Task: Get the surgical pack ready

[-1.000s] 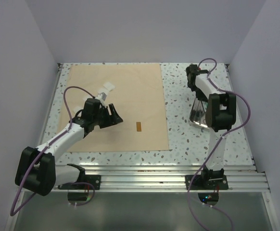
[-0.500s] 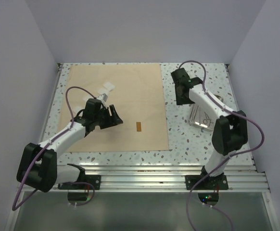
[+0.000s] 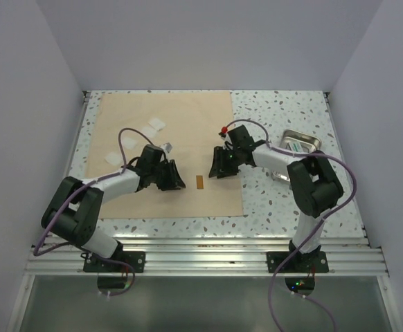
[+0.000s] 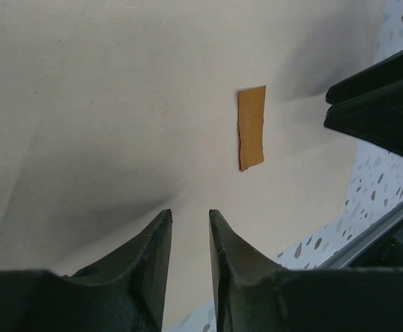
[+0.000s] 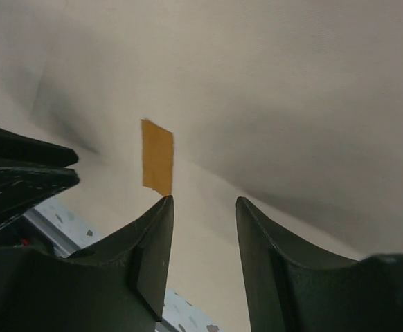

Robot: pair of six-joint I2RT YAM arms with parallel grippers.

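Note:
The big tan sheet (image 3: 181,131) lies flat on the left and middle of the table. A small orange-brown strip (image 3: 199,182) lies on it near its front right corner, also seen as the strip (image 4: 252,128) and the strip (image 5: 157,157). My left gripper (image 3: 176,182) hovers low just left of the strip, its jaws a narrow gap apart with nothing between them (image 4: 190,214). My right gripper (image 3: 216,170) faces it from the strip's right side, open and empty (image 5: 203,202). White gauze squares (image 3: 158,124) lie on the sheet's back left. The steel tray (image 3: 311,140) stands at the right.
The speckled tabletop (image 3: 278,200) shows right of and in front of the sheet. Grey walls close the table in on three sides. A metal rail (image 3: 208,243) runs along the near edge. Each gripper's fingers show in the other's wrist view, close across the strip.
The right arm swung from the tray over to the sheet's right part. The left gripper slid right toward the strip and its jaws narrowed.

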